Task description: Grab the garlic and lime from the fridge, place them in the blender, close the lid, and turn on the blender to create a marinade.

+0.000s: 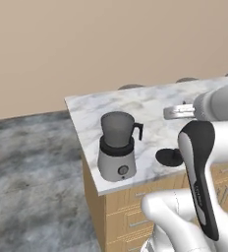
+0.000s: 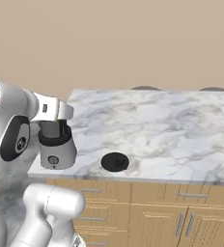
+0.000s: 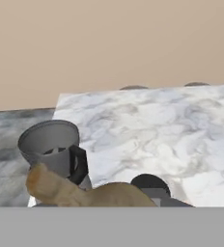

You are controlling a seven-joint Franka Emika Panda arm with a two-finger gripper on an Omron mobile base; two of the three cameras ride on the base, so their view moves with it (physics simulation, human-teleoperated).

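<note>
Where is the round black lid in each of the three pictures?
Left base view: the lid lies flat on the marble counter, right of the blender, partly behind the robot's arm.
Right base view: the lid lies near the counter's front edge, right of the blender.
Hand view: the lid sits low in the middle, right of the blender jar.
Shared landmark: the blender, always to the lid's left.

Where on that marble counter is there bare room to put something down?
The counter lies bare from the black lid rightward and back toward the wall. It is crowded only at the front left corner, where the blender stands with the lid flat beside it and the robot's arm close by.
</note>
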